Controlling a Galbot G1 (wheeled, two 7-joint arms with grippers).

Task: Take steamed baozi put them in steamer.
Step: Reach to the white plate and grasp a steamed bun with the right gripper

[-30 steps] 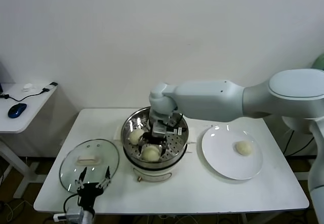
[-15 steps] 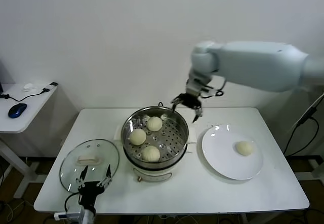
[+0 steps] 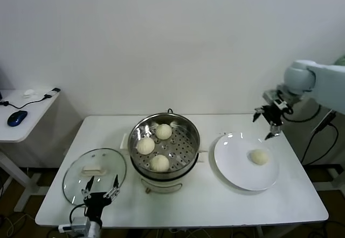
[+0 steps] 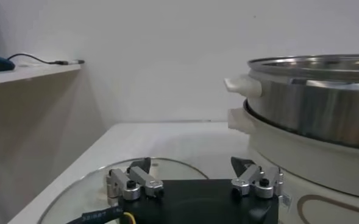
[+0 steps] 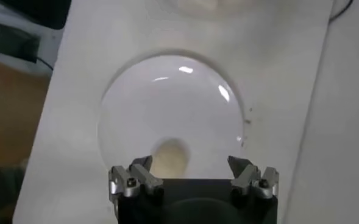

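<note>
Three small cream-white pleated steamed baozi [image 3: 156,147] are sitting on the perforated tray of the round shiny stainless-steel steamer [image 3: 190,151], which is standing on its cream-white base near the middle of the white desk [image 3: 205,203], a little toward the far edge. One bun is lying toward the far side of the tray, one toward the left, one toward the near side, all apart from each other. A fourth steamed baozi [image 3: 260,156] is resting alone on the flat white round plate [image 3: 234,165], which is lying on the right half of the desk, just beside the steamer.

The right gripper [image 3: 267,123] is hanging in the air above the far right part of the desk, over the plate's far rim, its jaws spread wide and holding nothing; in the right wrist view the right gripper [image 5: 191,175] is looking down on the plate and the bun.

The round glass lid with a cream handle [image 3: 95,174] is lying flat near the front left corner. The left gripper [image 3: 99,191] is waiting at the desk's near edge beside that lid, its jaws open and empty.
</note>
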